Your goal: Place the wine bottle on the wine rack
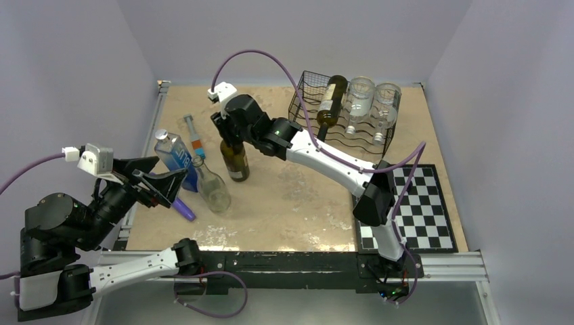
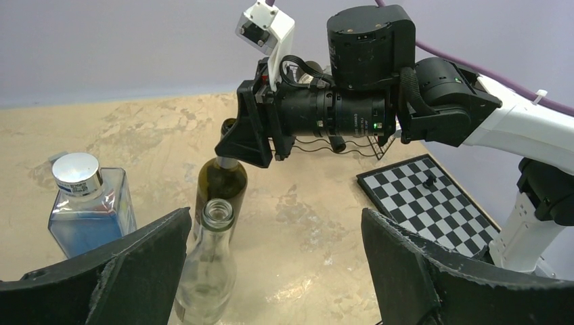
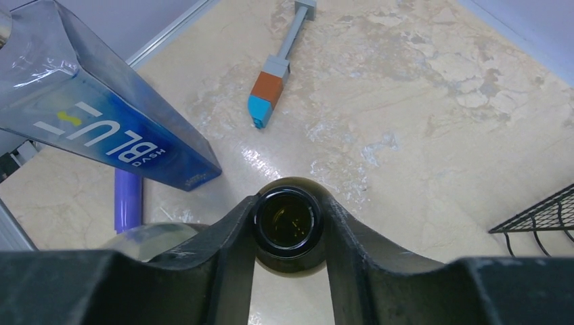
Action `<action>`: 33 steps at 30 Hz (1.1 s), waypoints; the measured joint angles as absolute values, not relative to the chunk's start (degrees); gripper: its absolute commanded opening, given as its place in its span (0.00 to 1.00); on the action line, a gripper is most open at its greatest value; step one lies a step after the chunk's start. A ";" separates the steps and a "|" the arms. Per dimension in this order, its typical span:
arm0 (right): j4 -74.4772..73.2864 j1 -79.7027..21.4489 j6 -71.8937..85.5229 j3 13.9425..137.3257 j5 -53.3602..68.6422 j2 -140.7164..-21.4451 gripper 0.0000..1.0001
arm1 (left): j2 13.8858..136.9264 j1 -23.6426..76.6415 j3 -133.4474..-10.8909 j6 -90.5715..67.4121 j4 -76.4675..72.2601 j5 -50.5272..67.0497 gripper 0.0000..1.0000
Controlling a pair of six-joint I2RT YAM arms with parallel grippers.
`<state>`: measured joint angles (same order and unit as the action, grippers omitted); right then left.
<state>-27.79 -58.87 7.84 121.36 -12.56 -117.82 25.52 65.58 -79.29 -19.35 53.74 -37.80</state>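
Observation:
A dark green wine bottle (image 1: 235,161) stands upright in the middle of the table. My right gripper (image 1: 227,139) is shut on its neck from above. In the right wrist view both fingers (image 3: 230,230) press against the neck just under the open mouth of the wine bottle (image 3: 288,220). The black wire wine rack (image 1: 301,101) stands at the back right and holds another dark bottle (image 1: 332,101) and two clear ones (image 1: 359,101). My left gripper (image 1: 169,169) hangs open at the left, and between its wide-apart fingers (image 2: 142,264) it holds nothing.
A clear glass bottle (image 1: 211,186) stands just left of the wine bottle, with a blue square bottle (image 1: 177,157) behind it. A grey-orange-blue marker (image 1: 193,139) and a purple pen (image 1: 184,208) lie nearby. A chessboard (image 1: 420,203) lies at the right front.

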 measured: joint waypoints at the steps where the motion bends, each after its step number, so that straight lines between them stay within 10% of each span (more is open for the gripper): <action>1: -27.75 -58.87 7.86 121.36 -12.51 -117.82 0.32 | 25.52 65.58 -79.29 -19.51 53.98 -37.76 0.99; 5: -27.75 -58.87 7.38 121.36 -12.51 -117.82 0.00 | 25.54 65.58 -79.29 -20.21 55.33 -37.26 0.99; 33: -57.49 -58.87 8.21 129.32 -13.50 -91.72 0.00 | 35.73 65.58 -72.20 -16.71 40.73 -21.76 0.99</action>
